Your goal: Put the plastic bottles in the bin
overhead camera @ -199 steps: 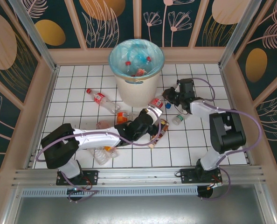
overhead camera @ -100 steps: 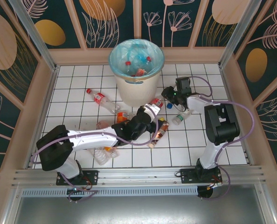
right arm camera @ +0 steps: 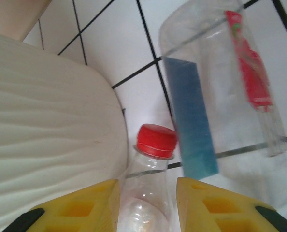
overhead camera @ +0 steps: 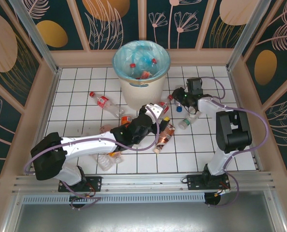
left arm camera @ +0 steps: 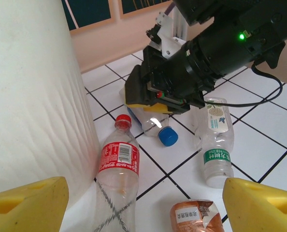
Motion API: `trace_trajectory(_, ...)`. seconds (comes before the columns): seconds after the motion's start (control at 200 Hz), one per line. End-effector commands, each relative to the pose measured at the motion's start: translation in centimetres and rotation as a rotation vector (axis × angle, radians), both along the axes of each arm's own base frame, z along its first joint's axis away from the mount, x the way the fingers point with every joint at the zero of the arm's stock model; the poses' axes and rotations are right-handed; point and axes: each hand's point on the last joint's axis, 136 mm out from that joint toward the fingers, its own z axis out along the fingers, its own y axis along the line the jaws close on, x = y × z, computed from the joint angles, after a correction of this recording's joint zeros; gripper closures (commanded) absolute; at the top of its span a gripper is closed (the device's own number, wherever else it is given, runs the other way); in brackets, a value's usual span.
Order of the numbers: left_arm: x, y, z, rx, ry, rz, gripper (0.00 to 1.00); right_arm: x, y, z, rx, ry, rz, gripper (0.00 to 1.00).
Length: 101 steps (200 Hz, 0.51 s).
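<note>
**Both claws open at the bin**

Overhead, the cream bin (overhead camera: pixel 134 94) already holds bottles (overhead camera: pixel 144 74). Down at the left wrist: left gripper (left arm camera: pixel 144 202) spread wide, clear red-capped bottle (left arm camera: pixel 116 166) lying beyond its yellow fingertips, just beside the ribbed wall. Right wrist: right gripper (right arm camera: pixel 146 193) narrowly parted, the bottle's neck framed in the gap.

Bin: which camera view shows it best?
Top external: it takes in the whole bin, with its round rim, blue-green liner and bottles inside. Left wrist shows a stretch of its cream ribbed wall; right wrist shows that wall close up.
</note>
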Motion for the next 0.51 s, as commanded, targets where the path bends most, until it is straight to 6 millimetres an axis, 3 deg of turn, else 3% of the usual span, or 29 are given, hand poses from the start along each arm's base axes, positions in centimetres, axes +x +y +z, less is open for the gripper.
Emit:
trace_trajectory(0.0, 0.4, 0.6, 1.0, -0.016, -0.032, 0.021, 0.17, 1.3, 1.7, 1.8, 0.007, -0.040, 0.021, 0.63)
trace_trajectory(0.21, 0.5, 0.6, 1.0, -0.016, -0.032, 0.019, 0.17, 2.9, 3.5, 1.7, 0.018, -0.043, 0.040, 0.63)
trace_trajectory(0.5, 0.2, 0.2, 0.8, -0.015, -0.023, -0.008, 0.18, 3.3, 2.5, 0.1, -0.001, -0.013, 0.009, 0.59)
